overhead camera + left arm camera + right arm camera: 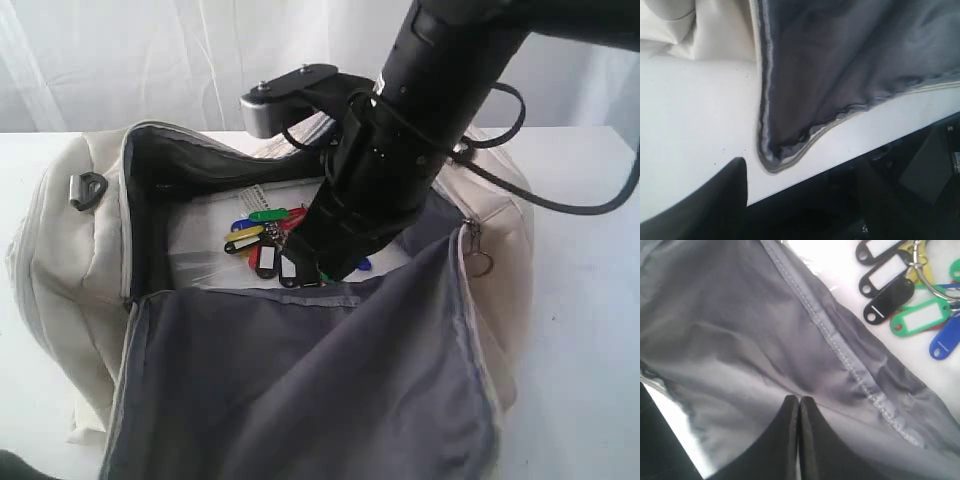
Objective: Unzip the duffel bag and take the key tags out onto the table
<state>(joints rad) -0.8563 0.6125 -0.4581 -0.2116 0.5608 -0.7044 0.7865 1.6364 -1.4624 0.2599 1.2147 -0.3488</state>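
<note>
While my right fingers (785, 440) are pressing together, empty, over the grey lining flap (300, 390), they are risking snagging cloth instead of tags. The duffel bag (60, 260) is lying unzipped on the table (580, 330), holding the key tags (262, 240) at its middle; my left fingers (715, 205) are spreading.

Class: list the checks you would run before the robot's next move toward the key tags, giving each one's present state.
1. duffel bag unzipped, flap folded back: ok.
2. key tags exposed inside: ok.
3. right gripper open for grasping: not ok, shut.
4. right gripper over the tags: not ok, over grey lining, tags beside.
5. left gripper open: ok, its fingers apart.
</note>
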